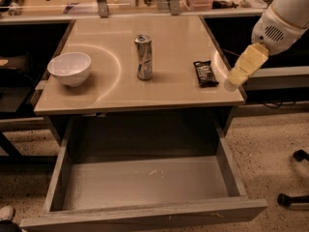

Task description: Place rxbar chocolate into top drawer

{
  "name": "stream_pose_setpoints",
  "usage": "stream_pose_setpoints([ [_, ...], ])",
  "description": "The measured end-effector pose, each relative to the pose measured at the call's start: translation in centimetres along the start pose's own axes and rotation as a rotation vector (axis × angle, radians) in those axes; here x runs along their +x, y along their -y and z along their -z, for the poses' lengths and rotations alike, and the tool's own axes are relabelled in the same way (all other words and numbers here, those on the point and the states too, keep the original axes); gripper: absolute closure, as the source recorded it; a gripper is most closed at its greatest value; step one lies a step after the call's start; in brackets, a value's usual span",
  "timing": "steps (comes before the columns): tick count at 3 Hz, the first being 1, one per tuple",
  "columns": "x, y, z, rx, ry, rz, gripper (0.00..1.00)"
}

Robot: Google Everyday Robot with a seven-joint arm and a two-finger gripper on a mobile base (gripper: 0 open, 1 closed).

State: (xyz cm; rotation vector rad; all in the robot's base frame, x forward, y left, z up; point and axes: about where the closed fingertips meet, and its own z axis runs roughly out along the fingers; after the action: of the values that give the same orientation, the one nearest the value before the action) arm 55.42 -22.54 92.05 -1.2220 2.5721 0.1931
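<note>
The rxbar chocolate (205, 73) lies flat in its black wrapper near the right edge of the tan tabletop (111, 93). My gripper (232, 83), cream-coloured, hangs from the white arm at the table's right edge, just right of the bar and slightly above the surface, holding nothing that I can see. The top drawer (145, 220) is pulled fully out below the tabletop, and its pale scuffed floor (145, 182) has nothing on it.
A silver can (144, 57) stands upright in the middle of the table, left of the bar. A white bowl (70, 67) sits at the left. Shelving and clutter run along the back. Black chair-base feet (294, 199) lie on the floor at the right.
</note>
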Motion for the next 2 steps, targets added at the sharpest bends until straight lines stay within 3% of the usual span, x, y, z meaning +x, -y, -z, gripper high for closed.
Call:
stream_pose_setpoints([
  [1,-1.09,2.33,-1.3,-0.024,0.0,-0.074,0.0],
  [2,-1.49,2.75,-1.39,-0.015,0.012,-0.074,0.0],
])
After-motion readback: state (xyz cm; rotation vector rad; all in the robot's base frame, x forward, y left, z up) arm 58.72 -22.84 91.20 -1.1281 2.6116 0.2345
